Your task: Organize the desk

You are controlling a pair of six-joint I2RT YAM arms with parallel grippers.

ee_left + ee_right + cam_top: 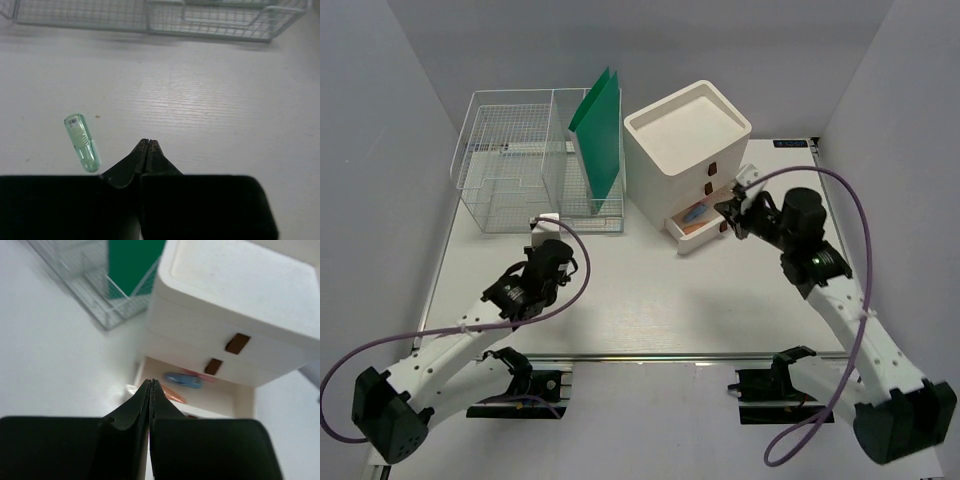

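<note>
A wide white counter [650, 300] fills the scene, with a metal rail along its near edge where both arms are bolted. One loose item shows on it: a small, pale green see-through cylinder [82, 142], lying flat on bare surface on the counter's left half. In the left wrist view it lies just left of the left end effector [148, 143], beside the tips and not touching them. Its long axis runs roughly near to far, close to the line the fingers point along and slightly tilted from it. The overhead view does not show it; the left arm probably covers it. The left end effector has its fingers together and holds nothing, so a pickup would likely call for opening them and shifting left over the cylinder. A wire basket [515, 170] stands beyond it at the far left, with a green folder [600, 125] upright in its right section. The right arm is well apart from the cylinder, so the left arm is clearly the nearer. The right end effector [151, 385] also has its fingers pressed together and empty. It hovers at the open bottom drawer [245, 400] of a white drawer box [688, 140] at the far right, where a blue item [183, 380] lies inside.
</note>
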